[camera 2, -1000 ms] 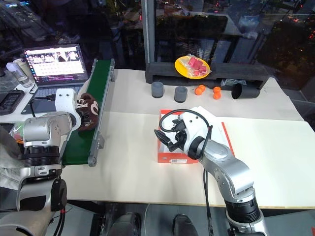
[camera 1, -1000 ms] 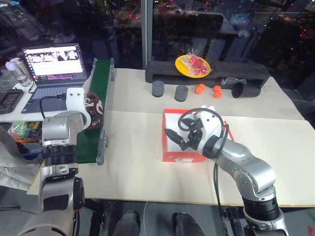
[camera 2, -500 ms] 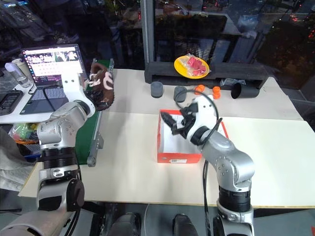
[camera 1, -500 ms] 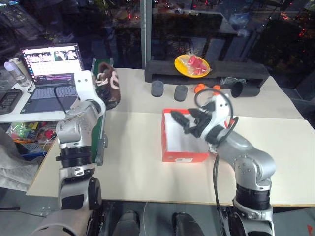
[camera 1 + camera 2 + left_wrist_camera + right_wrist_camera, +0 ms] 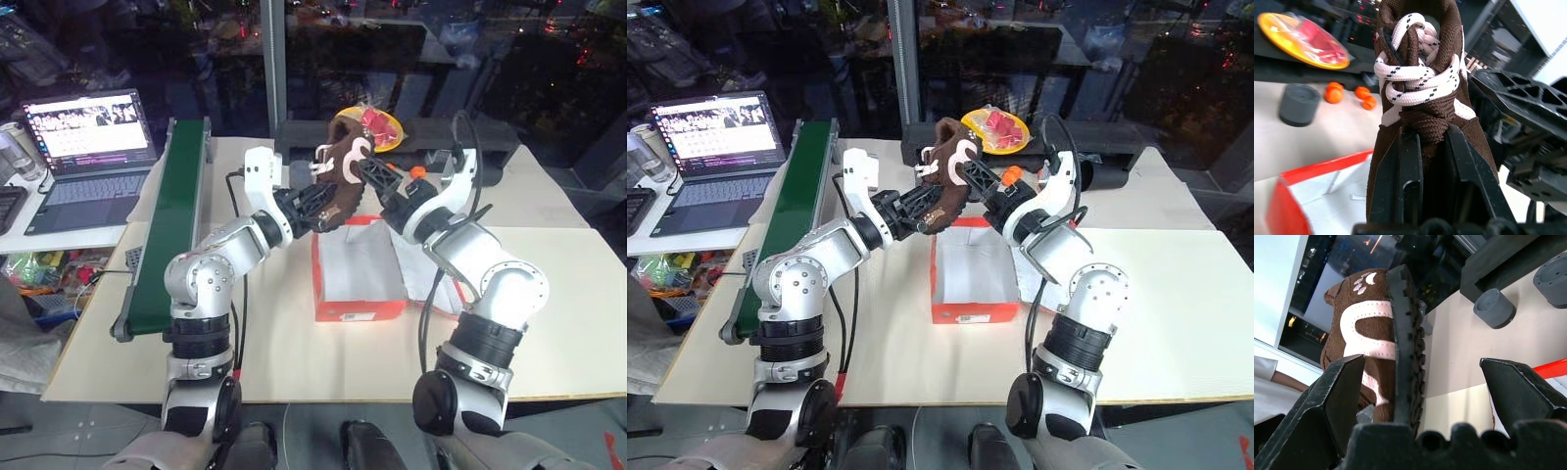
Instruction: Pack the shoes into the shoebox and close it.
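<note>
The shoebox, red-orange outside and white inside, sits open on the pale table nearest the robot; a small white label with dark print shows on its front wall, but the print is too small to read, and the lid lies folded back on the robot's right side of the box. Above the far end of the box, lifted clear of the table, a dark-brown shoe with white laces and pale side stripes is held in the air between the two arms. The left gripper is clenched on the shoe, its two black fingers pinching the brown upper just below the laces. The right gripper reaches in from the other side with its fingers spread wide, one to each side of the shoe's black treaded sole, neither seen pressing on it. To the robot's left a green conveyor belt runs along the table's edge, and beyond it an open laptop shows a lit screen of small thumbnails and lines of text, none of them legible. At the far side of the table stand a dark grey cylinder and some small orange balls, and on a black ledge behind them a yellow plate carries something red wrapped in clear film.
</note>
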